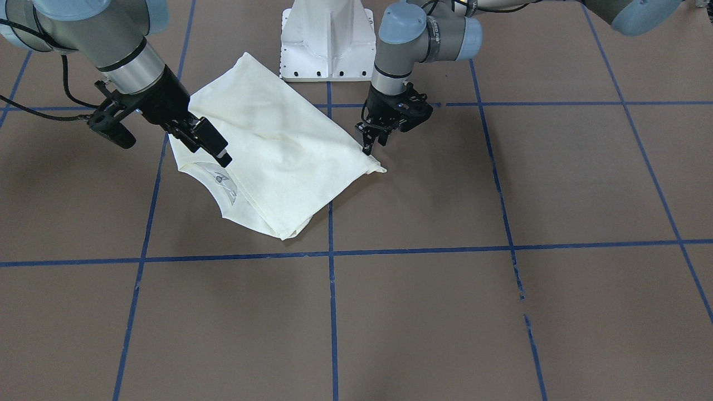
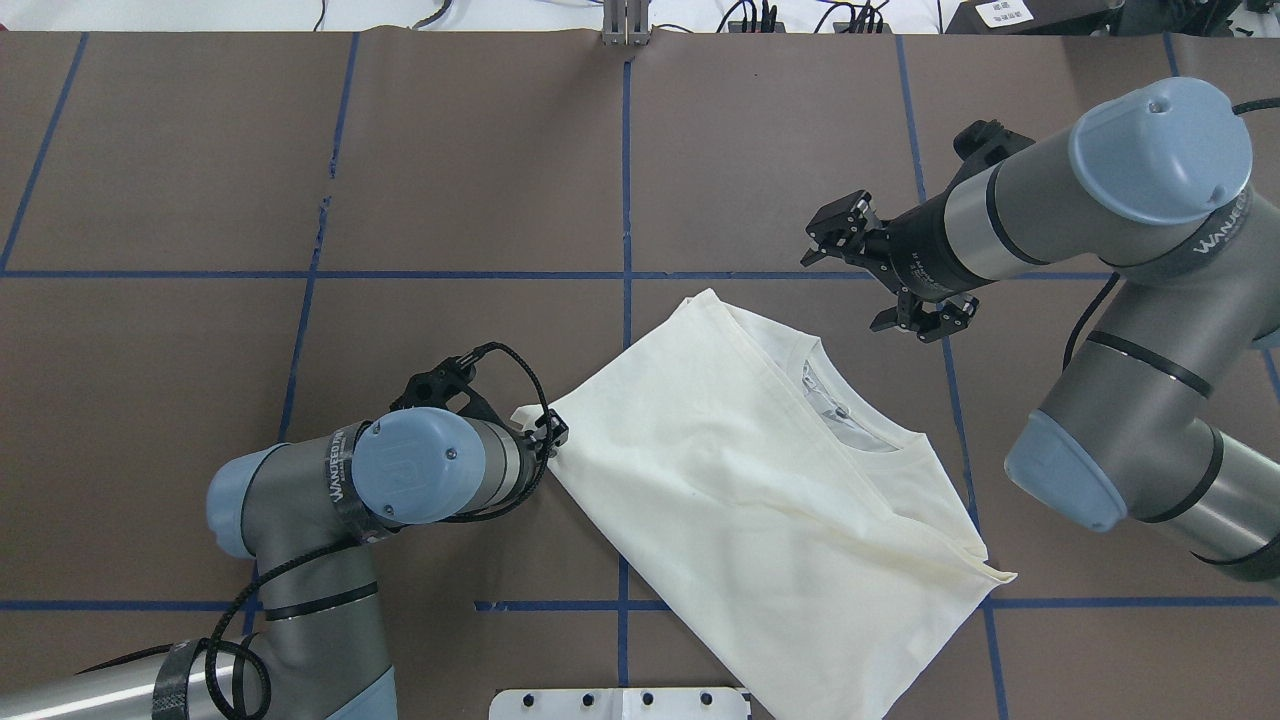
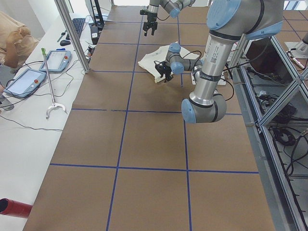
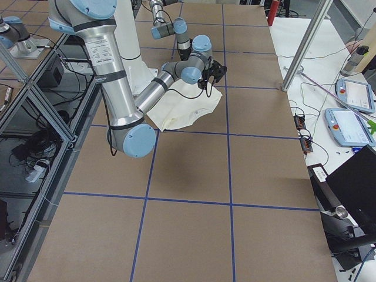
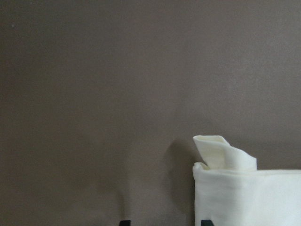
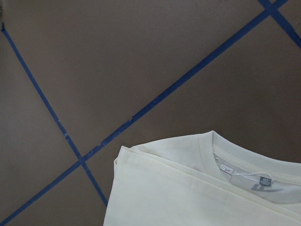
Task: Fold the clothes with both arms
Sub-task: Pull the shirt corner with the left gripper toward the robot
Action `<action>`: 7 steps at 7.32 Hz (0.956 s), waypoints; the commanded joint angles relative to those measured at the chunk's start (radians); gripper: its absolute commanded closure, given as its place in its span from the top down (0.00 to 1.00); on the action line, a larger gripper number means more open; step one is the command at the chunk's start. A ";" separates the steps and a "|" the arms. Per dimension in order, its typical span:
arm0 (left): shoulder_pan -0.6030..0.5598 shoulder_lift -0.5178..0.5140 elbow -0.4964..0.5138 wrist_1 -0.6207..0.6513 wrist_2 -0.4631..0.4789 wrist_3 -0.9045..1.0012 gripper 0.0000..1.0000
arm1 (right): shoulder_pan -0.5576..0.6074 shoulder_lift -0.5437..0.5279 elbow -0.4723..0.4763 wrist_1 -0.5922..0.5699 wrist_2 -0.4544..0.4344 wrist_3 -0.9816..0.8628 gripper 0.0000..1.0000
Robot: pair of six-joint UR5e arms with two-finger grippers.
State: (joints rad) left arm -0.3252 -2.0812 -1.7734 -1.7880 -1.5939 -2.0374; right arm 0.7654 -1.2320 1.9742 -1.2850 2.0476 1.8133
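Observation:
The cream-white T-shirt lies folded on the brown table with its plain side up, and the ribbed collar and neck label show. It also shows in the front view. My left gripper hangs low at the shirt's curled corner. Its two fingertips stand apart at the bottom of the left wrist view, one over the cloth edge, and they hold nothing. My right gripper is open and empty. It hovers above the table just beyond the collar end.
The white pedestal base stands close behind the shirt. Blue tape lines grid the brown table. A side bench with tablets and cables runs along the far edge.

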 commanded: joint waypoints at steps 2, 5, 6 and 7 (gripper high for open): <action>-0.003 -0.011 0.002 -0.011 0.063 0.064 0.57 | -0.006 -0.004 0.008 0.000 -0.010 0.001 1.00; -0.020 -0.020 0.001 -0.034 0.063 0.069 0.55 | -0.005 -0.023 0.000 0.000 -0.043 0.000 1.00; -0.020 -0.023 0.006 -0.034 0.061 0.068 0.55 | -0.006 -0.024 -0.003 0.000 -0.044 0.000 1.00; -0.020 -0.023 0.037 -0.039 0.061 0.068 0.54 | -0.005 -0.024 -0.003 0.000 -0.044 0.000 1.00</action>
State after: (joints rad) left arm -0.3443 -2.1026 -1.7625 -1.8219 -1.5321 -1.9693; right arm 0.7604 -1.2548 1.9728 -1.2855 2.0060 1.8134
